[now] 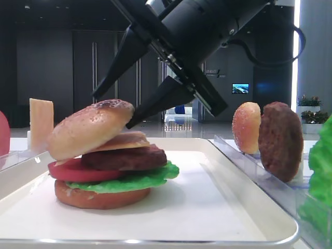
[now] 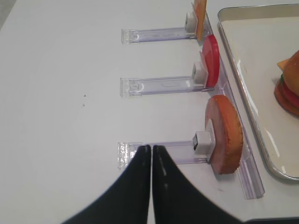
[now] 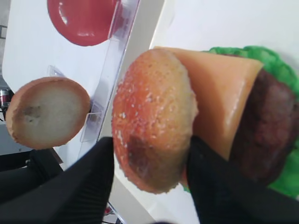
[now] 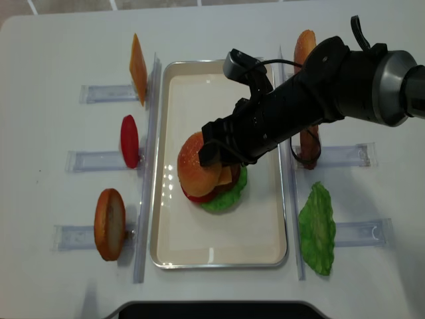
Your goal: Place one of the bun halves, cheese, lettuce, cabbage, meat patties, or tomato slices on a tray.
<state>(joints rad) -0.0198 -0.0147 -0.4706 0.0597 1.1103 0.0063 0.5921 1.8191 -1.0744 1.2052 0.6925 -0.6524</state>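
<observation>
Right gripper [image 4: 214,147] hides part of tray [image 4: 219,256]

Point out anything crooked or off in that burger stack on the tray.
The sesame-speckled domed bun top sits tilted and shifted off-centre, overhanging the red tomato slice side. The square orange cheese slice beneath it also slants. The right claw has its fingers either side of the bun.

Matte black right arm [image 4: 332,80], thick and rounded, black cable looping behind it; its right pincer [image 1: 116,106] has tapered black fingers [image 3: 84,186], finely ribbed inside.
</observation>
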